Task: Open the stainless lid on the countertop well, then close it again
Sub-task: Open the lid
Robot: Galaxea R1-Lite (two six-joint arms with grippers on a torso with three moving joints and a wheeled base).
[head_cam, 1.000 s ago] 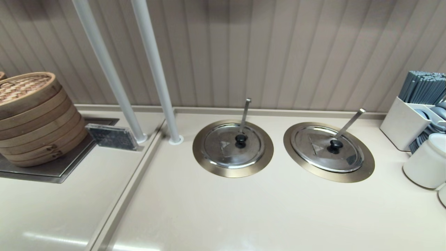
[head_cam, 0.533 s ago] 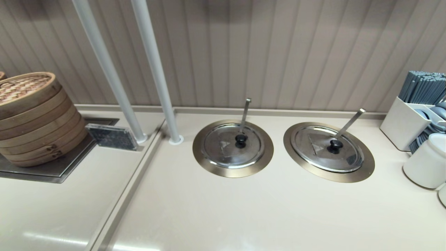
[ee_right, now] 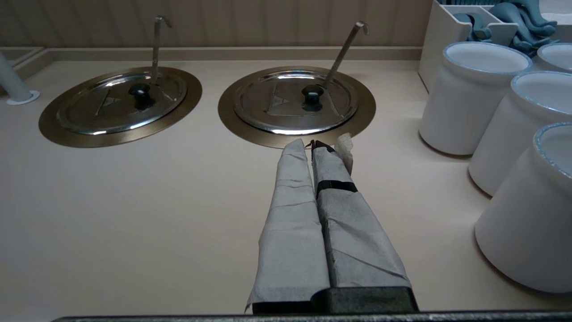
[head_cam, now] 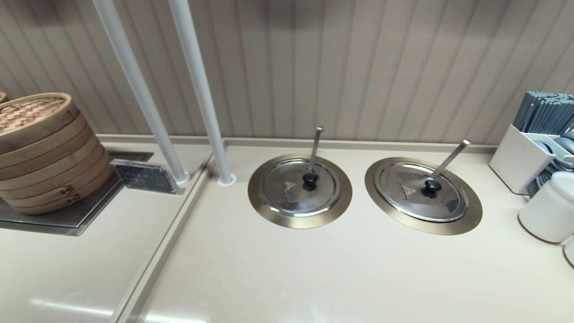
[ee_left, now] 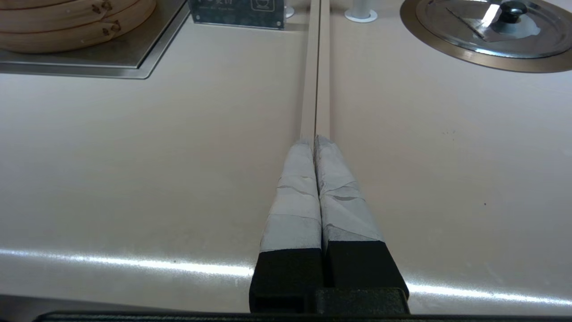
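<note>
1. The stainless lid (head_cam: 422,190), round and shiny with a black knob (head_cam: 431,186), sits flat on the countertop well (head_cam: 466,222), right of centre in the head view.
2. A flat ladle handle (head_cam: 450,158) slants from it.
3. The brushed flange is bronze-tinted.
4. The right gripper (ee_right: 312,144), wrapped in grey tape, is closed and empty, near the flange.
5. The left gripper (ee_left: 314,139) is closed, empty, over the counter seam (ee_left: 316,67).

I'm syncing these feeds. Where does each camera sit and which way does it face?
Head: looks down at the counter, both lids; no body shows.
Left wrist: behind the shut left pincer, facing along the counter seam.
Right wrist: behind the shut right pincer, facing the lid on its well.
Head and right wrist share both lids.
</note>
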